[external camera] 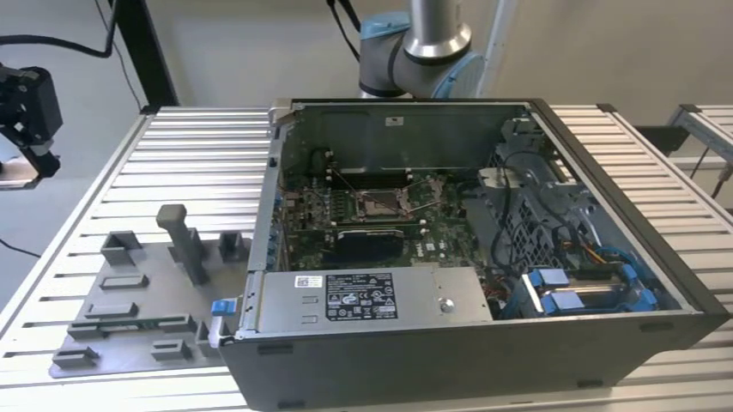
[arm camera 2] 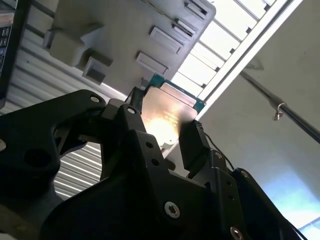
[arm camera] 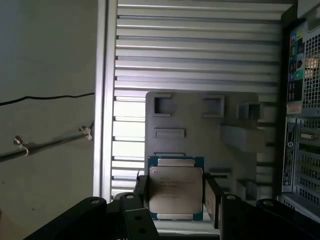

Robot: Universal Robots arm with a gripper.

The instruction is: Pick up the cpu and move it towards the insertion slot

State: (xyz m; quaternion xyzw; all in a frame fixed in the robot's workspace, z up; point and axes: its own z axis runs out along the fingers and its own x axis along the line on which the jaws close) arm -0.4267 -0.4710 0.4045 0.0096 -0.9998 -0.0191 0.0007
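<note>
The black two-fingered gripper (arm camera: 177,202) is clamped on the opposite edges of the flat, square, silvery-topped cpu (arm camera: 176,189), beyond which the grey plastic tray (arm camera: 200,127) is seen on the ribbed metal table (arm camera: 200,45), well apart from the shiny-framed square insertion slot (external camera: 378,203) in the green motherboard (external camera: 435,245).

Bottom of cpu (arm camera 2: 170,107) behind tool (arm camera 2: 164,117)
</note>
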